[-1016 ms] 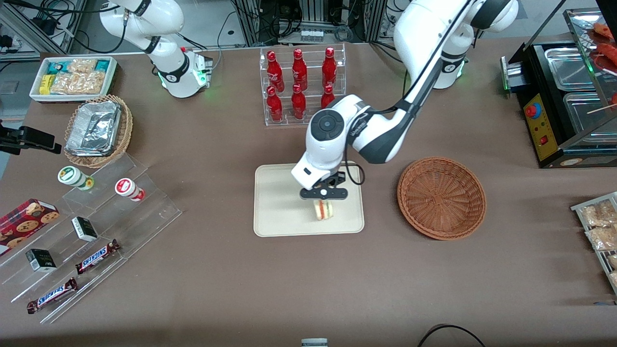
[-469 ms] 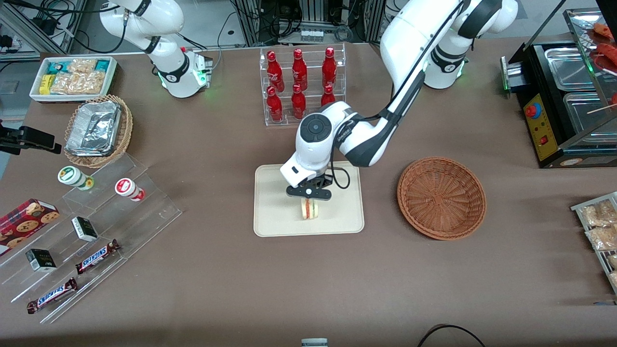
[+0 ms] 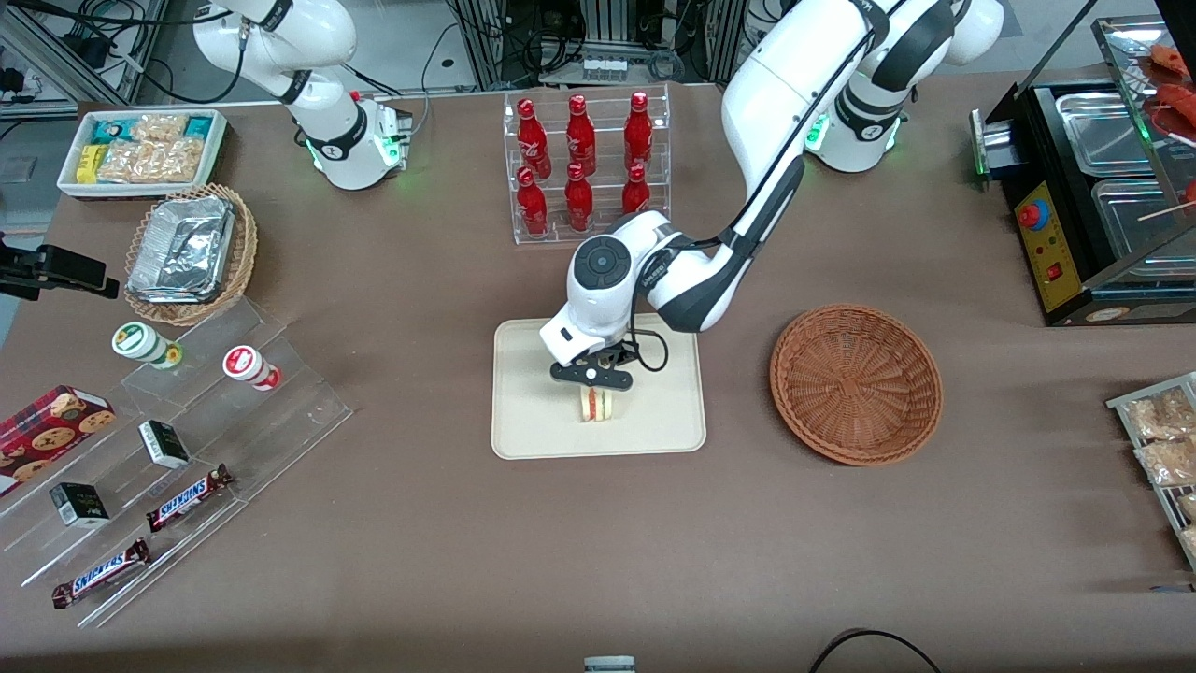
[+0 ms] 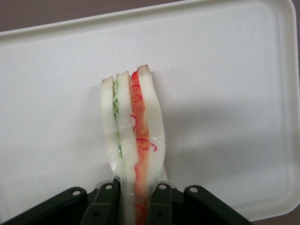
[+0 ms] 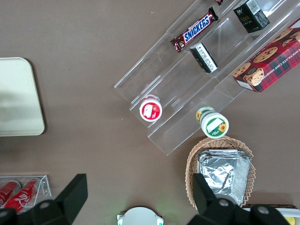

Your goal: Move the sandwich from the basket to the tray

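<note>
My gripper (image 3: 592, 376) hangs over the middle of the cream tray (image 3: 526, 432), shut on the sandwich (image 3: 595, 404). The sandwich is a wrapped wedge of white bread with red and green filling; it stands on edge between the fingers (image 4: 160, 204), low over the tray (image 4: 234, 93) or touching it. In the wrist view the sandwich (image 4: 133, 136) is pinched at its base, and its free end points away over the tray surface. The reddish-brown wicker basket (image 3: 855, 381) sits beside the tray toward the working arm's end, with nothing in it.
A clear rack of red bottles (image 3: 581, 164) stands farther from the front camera than the tray. Toward the parked arm's end are a tan basket with foil containers (image 3: 190, 252), a white snack bin (image 3: 142, 150) and acrylic steps with candy bars (image 3: 187, 497). A black appliance (image 3: 1089, 196) stands at the working arm's end.
The gripper has carried the sandwich across the tray toward the parked arm's end and slightly away from the front camera, and lower. It stays shut on the sandwich.
</note>
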